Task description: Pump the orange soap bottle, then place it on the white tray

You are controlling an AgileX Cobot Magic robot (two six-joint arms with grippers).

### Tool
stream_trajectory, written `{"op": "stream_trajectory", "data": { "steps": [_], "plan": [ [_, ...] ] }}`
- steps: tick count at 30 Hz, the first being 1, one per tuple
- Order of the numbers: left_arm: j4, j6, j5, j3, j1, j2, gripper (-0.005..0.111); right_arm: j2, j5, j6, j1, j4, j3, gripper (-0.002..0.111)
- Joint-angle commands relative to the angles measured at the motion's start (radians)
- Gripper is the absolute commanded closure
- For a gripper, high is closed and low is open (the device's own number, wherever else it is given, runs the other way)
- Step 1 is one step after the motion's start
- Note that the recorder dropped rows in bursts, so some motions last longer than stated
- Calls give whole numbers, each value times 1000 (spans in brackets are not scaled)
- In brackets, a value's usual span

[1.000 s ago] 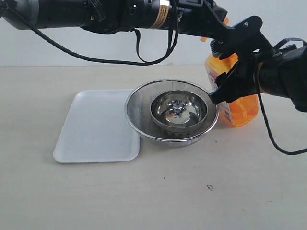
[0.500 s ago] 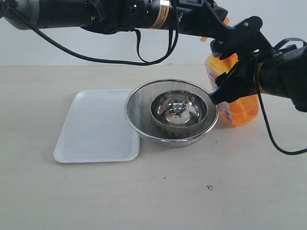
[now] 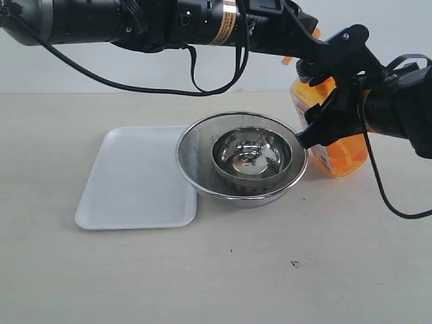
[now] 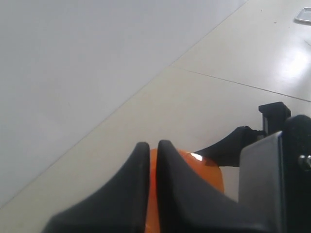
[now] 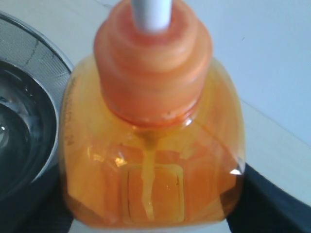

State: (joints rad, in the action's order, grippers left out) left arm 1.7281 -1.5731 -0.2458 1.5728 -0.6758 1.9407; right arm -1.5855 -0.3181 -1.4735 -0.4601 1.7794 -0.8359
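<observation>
Translucent orange soap bottle [image 5: 150, 160], seemingly steel-mesh bowl [image 3: 196, 152]

Looking like a robot lab: showing a bare beige table [image 3: 270, 283], a blank white wall [image 3: 34, 74], and black cabled arms [image 3: 135, 20] reaching over it.

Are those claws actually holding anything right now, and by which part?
The right claw grips the orange soap bottle by its body, a finger on either side. The left claw is shut over the pump head, holding nothing.
</observation>
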Motion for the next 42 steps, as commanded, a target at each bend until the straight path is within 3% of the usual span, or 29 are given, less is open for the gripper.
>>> {"op": "stream_trajectory", "data": {
  "steps": [1,42],
  "plan": [
    [16,-7,3,-27,-5,22,102,-19,66,-16,1,-35,16,108],
    [16,-7,14,-27,-6,37,102,-19,81,-16,1,-35,8,108]
  ]
}}
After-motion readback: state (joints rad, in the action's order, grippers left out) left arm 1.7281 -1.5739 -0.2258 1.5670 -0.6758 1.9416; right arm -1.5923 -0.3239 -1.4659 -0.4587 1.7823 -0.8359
